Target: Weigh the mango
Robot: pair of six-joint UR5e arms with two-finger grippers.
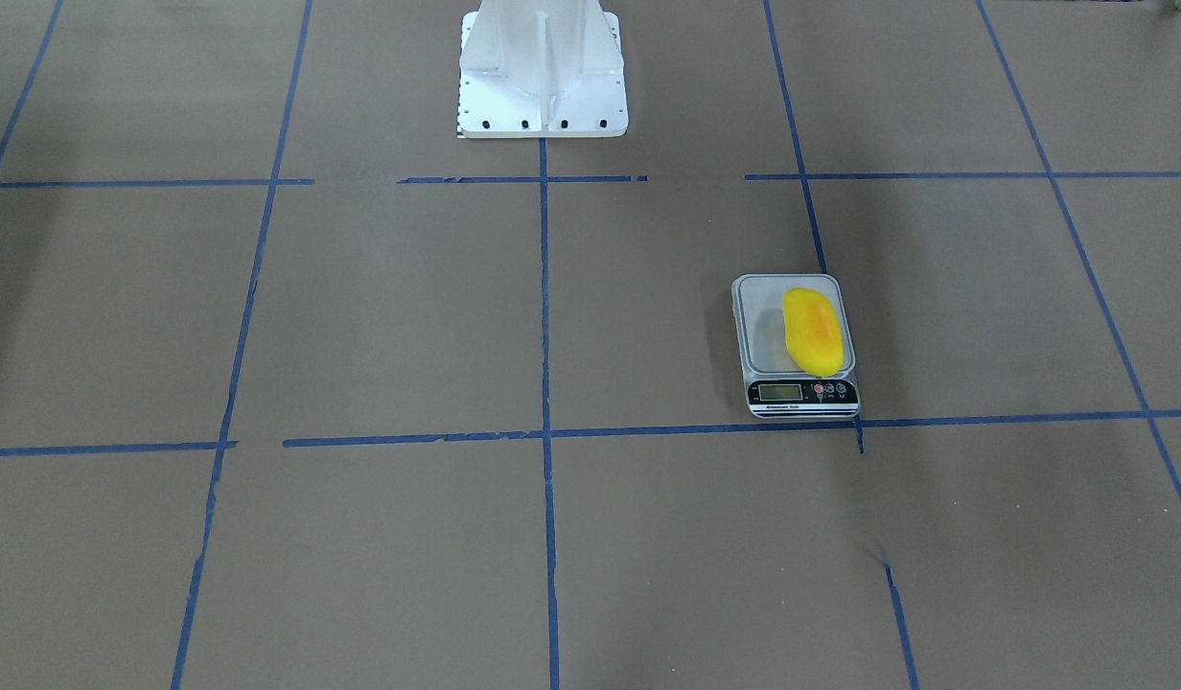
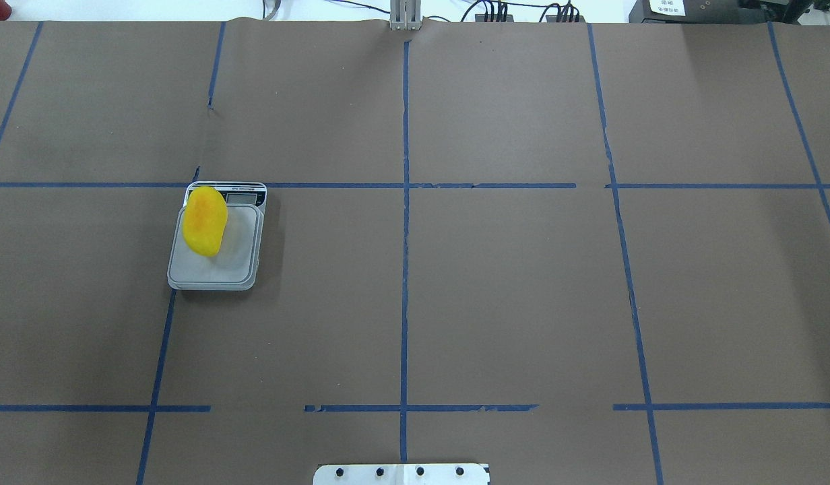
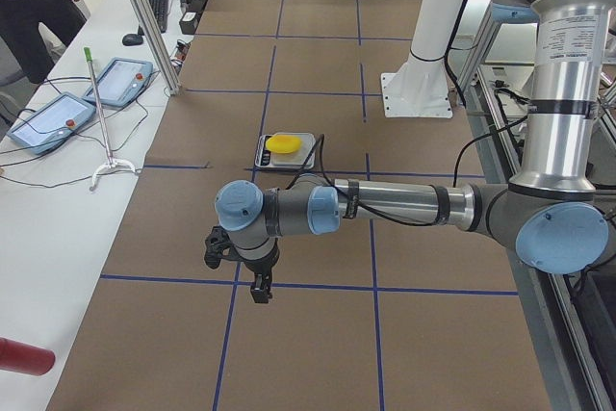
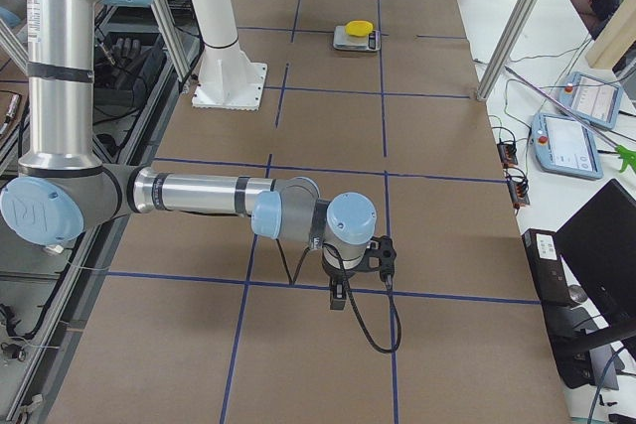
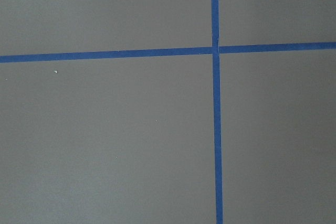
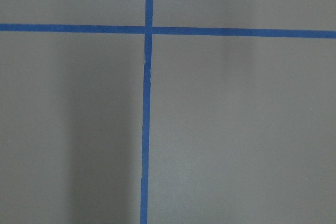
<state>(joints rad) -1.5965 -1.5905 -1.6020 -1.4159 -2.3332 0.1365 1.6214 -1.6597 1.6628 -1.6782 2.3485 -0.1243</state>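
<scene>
Mango (image 1: 814, 332): one, yellow with an orange blush, lying lengthwise on the kitchen scale (image 1: 801, 410). It sits off-centre, along the left side of the platform (image 1: 765, 331) as the robot faces it, with its far end next to the display panel (image 1: 780, 391).

Location: the scale stands on the left half of the desk (image 1: 408, 316), at a crossing of blue tape lines.

Left claw (image 3: 260, 294): hangs over bare desk at the near left end, well apart from the scale. It shows only in a side view, so clenched or released cannot be told.

Right claw (image 4: 338, 300): hangs over bare desk at the right end, far from the scale. It too shows only from the side, so its state cannot be told.

Status, as judged: the mango is placed and no claw touches it, so the weighing looks essentially done. The reading is too small to make out.

Risks: the curved, glossy fruit lies close to the platform's edge, so a bump to the desk could roll it off. If its far end rests on the display housing, the scale would read low.
</scene>
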